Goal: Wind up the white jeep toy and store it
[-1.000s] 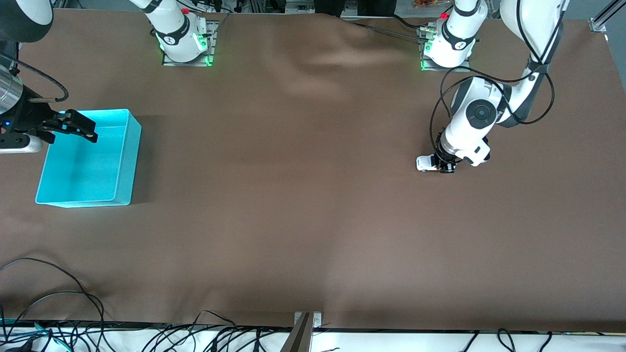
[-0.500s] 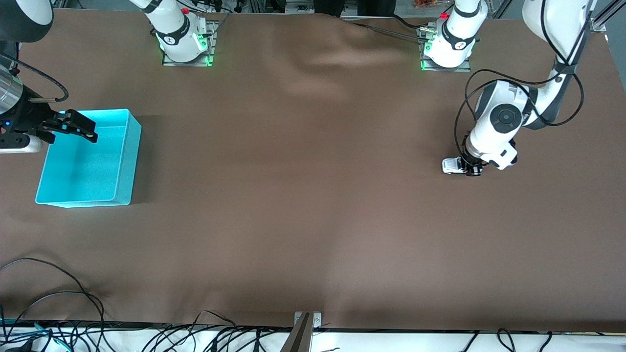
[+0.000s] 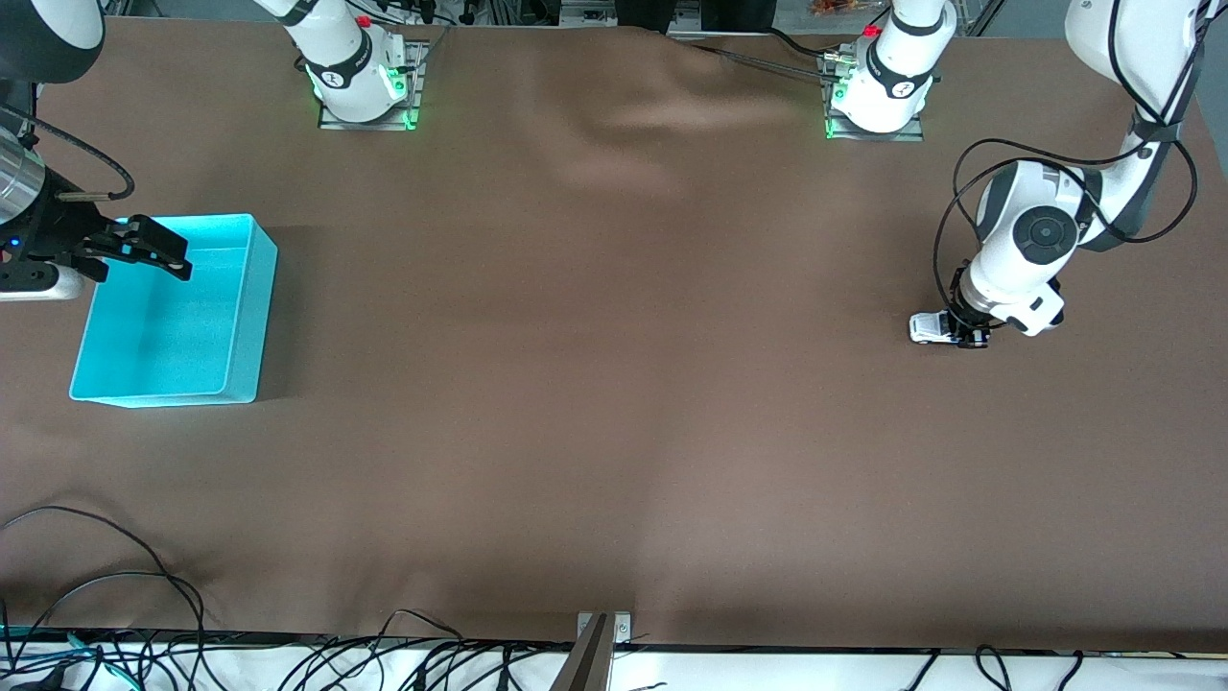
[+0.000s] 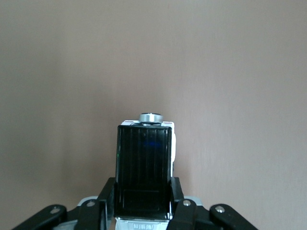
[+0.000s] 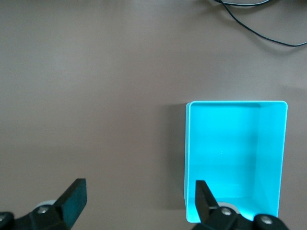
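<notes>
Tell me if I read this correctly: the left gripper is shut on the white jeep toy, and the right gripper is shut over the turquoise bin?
Not fully. The right gripper is open over the turquoise bin, as the right wrist view shows. The left gripper is indeed shut on the white jeep toy.

The table (image 3: 614,384) is covered with a brown cloth. The turquoise bin (image 3: 173,312) rests on it toward the right arm's end. The white jeep toy (image 3: 932,329) sits on it toward the left arm's end, well apart from the bin.
</notes>
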`<state>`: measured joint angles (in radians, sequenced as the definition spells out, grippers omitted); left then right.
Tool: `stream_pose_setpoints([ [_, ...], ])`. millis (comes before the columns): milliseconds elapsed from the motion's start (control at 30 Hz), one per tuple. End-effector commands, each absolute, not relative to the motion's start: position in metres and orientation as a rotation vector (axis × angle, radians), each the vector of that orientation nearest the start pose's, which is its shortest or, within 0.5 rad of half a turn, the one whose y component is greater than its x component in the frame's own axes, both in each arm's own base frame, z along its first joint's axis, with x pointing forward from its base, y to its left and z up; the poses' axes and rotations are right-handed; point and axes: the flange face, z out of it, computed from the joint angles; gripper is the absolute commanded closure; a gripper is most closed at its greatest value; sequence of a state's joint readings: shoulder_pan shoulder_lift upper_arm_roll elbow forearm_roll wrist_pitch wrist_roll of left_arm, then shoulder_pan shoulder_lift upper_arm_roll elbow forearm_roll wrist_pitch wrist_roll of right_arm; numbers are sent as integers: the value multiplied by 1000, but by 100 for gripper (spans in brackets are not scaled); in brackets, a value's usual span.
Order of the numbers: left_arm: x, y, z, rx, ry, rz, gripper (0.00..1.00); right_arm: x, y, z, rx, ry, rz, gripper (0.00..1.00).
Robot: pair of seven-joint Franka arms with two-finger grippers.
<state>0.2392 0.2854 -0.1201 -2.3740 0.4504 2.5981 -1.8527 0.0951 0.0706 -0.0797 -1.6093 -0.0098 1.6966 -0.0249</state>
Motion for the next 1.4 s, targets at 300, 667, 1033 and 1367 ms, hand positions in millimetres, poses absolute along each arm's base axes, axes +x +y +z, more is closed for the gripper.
stream_pose_setpoints([
  [300,488,112,150,2427,2298,186,0,588,11,584,-3170,-55,-39,0],
  [667,504,145,210,2514,2292,254,0,588,11,583,-3170,-55,-37,0],
  [1033,533,168,330,2596,2161,83,0,588,11,583,-3170,-53,-37,0],
  [1367,568,163,426,2809,1777,26,0,588,11,584,-3170,-53,-39,0],
])
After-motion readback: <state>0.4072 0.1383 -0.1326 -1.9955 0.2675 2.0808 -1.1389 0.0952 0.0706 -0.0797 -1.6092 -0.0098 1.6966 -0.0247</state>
